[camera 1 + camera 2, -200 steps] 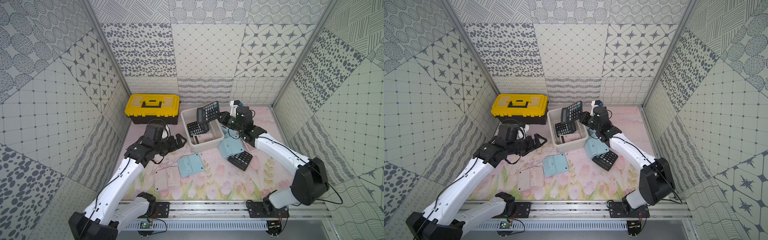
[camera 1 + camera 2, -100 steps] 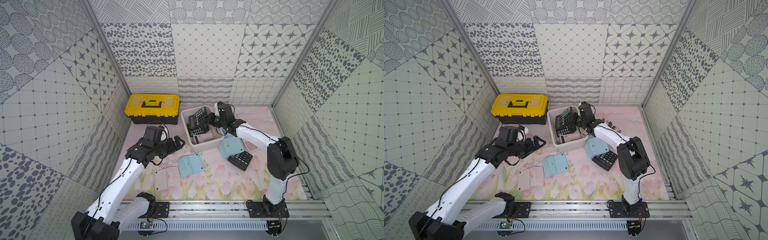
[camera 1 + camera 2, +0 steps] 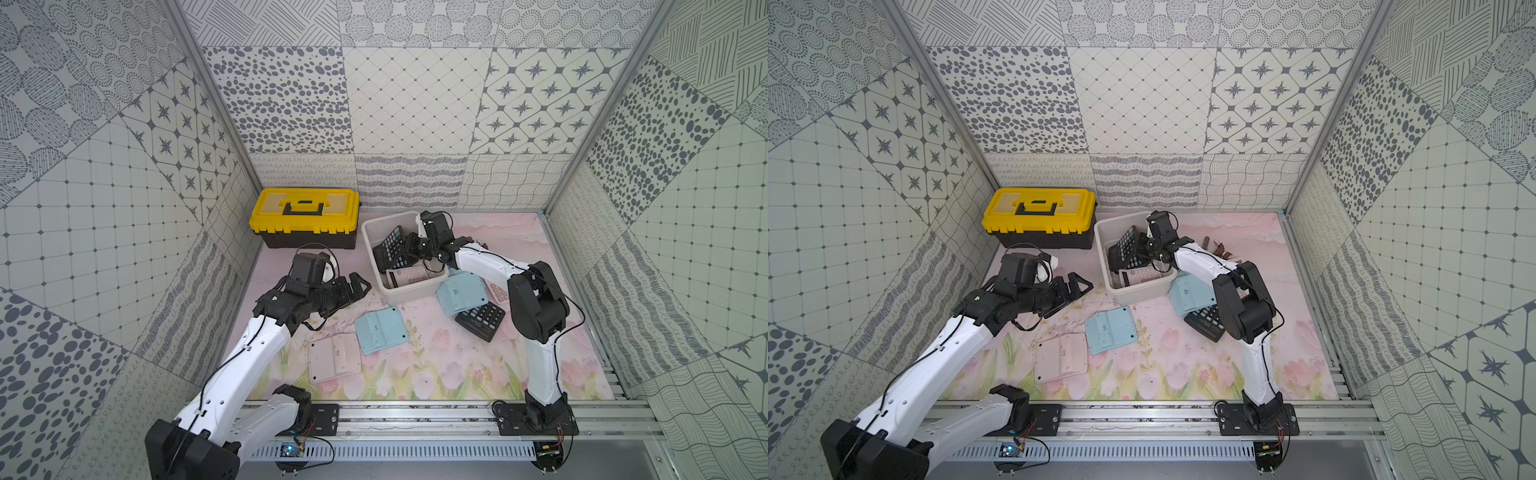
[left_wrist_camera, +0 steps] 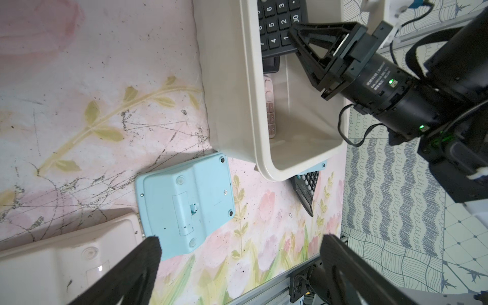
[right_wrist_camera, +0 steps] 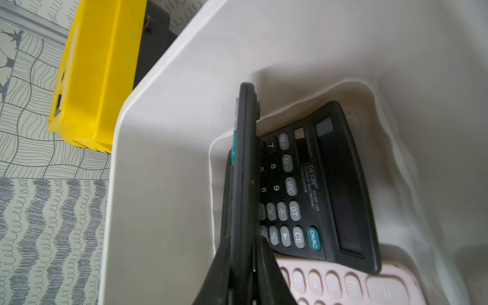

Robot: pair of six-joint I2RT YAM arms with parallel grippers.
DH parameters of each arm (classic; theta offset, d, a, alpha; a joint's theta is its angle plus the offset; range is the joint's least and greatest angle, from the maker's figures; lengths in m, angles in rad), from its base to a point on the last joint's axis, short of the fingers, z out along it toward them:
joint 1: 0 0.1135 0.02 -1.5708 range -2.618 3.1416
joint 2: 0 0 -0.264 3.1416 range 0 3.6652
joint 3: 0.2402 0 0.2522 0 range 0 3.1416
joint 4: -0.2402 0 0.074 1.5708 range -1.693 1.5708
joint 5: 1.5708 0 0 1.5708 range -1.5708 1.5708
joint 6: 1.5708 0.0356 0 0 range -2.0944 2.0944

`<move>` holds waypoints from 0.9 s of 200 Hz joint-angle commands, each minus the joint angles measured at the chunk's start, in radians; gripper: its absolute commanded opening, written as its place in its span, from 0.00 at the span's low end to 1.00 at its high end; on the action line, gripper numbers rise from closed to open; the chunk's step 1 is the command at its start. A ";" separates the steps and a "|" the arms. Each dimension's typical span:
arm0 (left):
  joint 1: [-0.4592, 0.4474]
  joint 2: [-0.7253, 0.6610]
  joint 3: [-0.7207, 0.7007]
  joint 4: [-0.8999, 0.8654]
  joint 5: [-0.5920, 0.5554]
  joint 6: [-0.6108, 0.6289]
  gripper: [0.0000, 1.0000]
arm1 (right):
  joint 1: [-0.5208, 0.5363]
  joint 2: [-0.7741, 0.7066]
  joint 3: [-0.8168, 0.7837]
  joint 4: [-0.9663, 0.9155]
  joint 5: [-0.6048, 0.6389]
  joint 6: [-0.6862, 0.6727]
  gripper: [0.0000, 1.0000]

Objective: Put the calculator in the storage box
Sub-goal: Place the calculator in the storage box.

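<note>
I'm at the drop: my right gripper (image 3: 412, 249) clamps the calculator (image 3: 390, 248), tilted inside the box (image 3: 411, 291). Next, I judge, release it. My left gripper (image 3: 358, 286) gapes, idle.

The flat black calculator (image 5: 330, 184) in the storage box (image 5: 163, 198) reads DEXIN, ELECTRONIC CALCULATOR, with keys M+, M-, MRC, GT, CE, ON/AC. The tilted black calculator (image 4: 274, 26) shows keys 1 to 6 and 00.

Floral mat (image 3: 457, 370): toolbox (image 3: 305, 216), storage box (image 3: 410, 293), calculators (image 3: 381, 336)
</note>
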 commanded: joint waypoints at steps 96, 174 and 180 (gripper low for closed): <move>0.017 0.018 -0.002 0.037 0.038 -0.012 1.00 | 0.003 -0.001 0.076 -0.070 0.019 -0.070 0.33; 0.018 0.007 0.000 0.014 0.029 -0.027 1.00 | -0.021 -0.046 0.125 -0.153 0.019 -0.109 0.39; 0.019 0.005 -0.001 0.012 0.024 -0.028 1.00 | -0.024 -0.054 0.125 -0.160 0.019 -0.113 0.40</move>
